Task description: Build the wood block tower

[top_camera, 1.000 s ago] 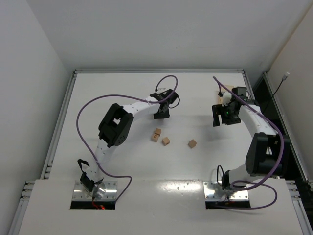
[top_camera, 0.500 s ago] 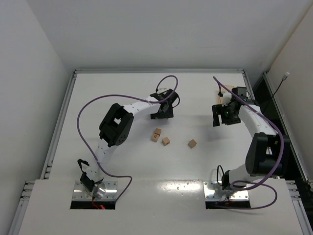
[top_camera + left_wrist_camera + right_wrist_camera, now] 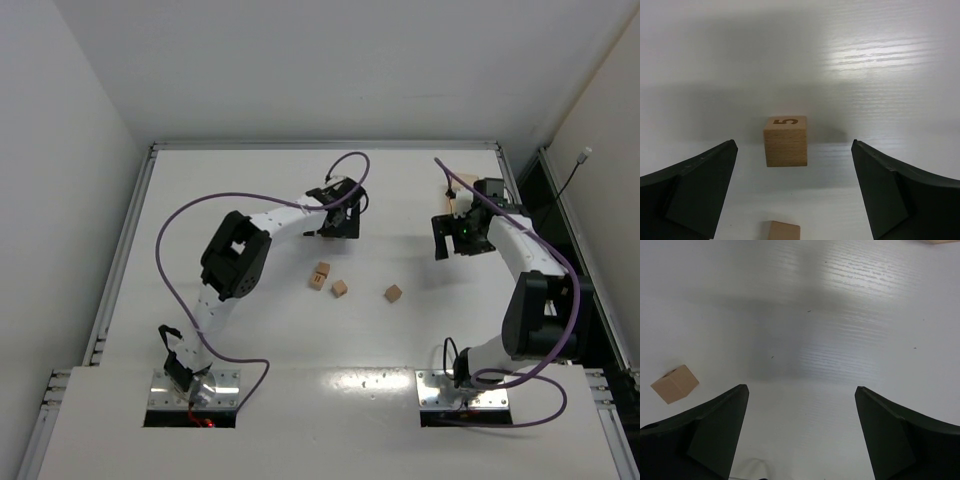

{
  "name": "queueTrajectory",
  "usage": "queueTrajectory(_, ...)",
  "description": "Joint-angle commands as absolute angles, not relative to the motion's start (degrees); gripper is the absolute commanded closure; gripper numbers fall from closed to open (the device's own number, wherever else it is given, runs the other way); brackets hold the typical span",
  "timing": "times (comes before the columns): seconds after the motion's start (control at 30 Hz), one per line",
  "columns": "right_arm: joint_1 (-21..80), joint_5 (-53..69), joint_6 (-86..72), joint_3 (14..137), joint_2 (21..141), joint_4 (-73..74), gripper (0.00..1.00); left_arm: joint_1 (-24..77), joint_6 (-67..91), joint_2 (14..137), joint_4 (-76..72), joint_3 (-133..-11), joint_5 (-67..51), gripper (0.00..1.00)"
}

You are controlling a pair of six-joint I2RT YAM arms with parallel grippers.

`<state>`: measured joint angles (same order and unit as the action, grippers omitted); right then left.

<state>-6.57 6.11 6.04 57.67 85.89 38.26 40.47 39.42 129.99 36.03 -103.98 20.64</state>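
- White tabletop (image 3: 250, 180): wood blocks (image 3: 340, 288) lie scattered mid-table.
- I have the left jaws spread wide, framing the numbered block (image 3: 785, 141) I have just let go of.
- Right jaws apart, parked far right.

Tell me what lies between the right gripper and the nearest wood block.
Only bare table, in the top external view: nothing sits between the right gripper and the nearest wood block.
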Motion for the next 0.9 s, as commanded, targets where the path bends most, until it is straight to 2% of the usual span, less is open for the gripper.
queueTrajectory(0.0, -5.8, 6.32, 8.51, 56.78, 83.41, 36.91, 0.12, 40.86, 31.4, 119.03, 30.42, -104.95, 23.46, 0.0)
queueTrajectory(0.2, -1.94, 11.5, 15.28, 55.55, 79.11, 38.06, 0.08, 37.98, 28.57, 109.0, 28.12, -101.35, 26.1, 0.0)
queueTrajectory(0.4, 7.72, 15.2, 18.02, 54.32, 79.37, 41.04, 0.22, 29.72, 24.96, 105.91, 31.02, -100.02, 31.55, 0.0)
queueTrajectory(0.57, 15.27, 18.28, 19.42, 54.93, 81.3, 43.59, 0.26, 24.09, 25.58, 103.98, 31.55, -95.55, 33.05, 0.0)
queueTrajectory(0.87, 22.06, 15.13, 19.42, 54.85, 86.3, 46.41, 0.26, 20.83, 25.58, 101.95, 30.94, -91.93, 31.82, 0.0)
